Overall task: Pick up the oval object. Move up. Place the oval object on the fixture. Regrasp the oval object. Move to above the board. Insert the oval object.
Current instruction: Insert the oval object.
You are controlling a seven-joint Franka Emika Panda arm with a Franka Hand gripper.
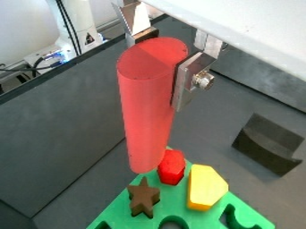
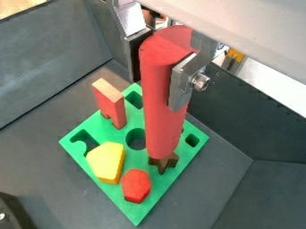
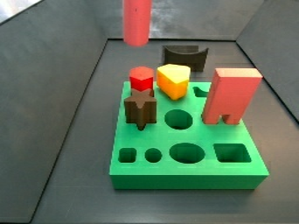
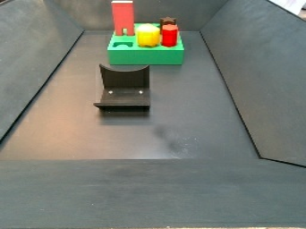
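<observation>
I see the long smooth red oval rod (image 1: 148,103) hanging upright above the thick green board (image 2: 134,148), near its red hexagonal peg (image 3: 142,79), pinched by my end effector (image 2: 167,64) at its upper end.

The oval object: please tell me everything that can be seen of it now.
The oval object is a long, smooth red rod that looks like matte plastic. It hangs upright, and the gripper holds it near its top end, with the silver fingers pressing its sides. In a side view its lower end is in the air, above and behind the green board. Nothing else touches it.
</observation>
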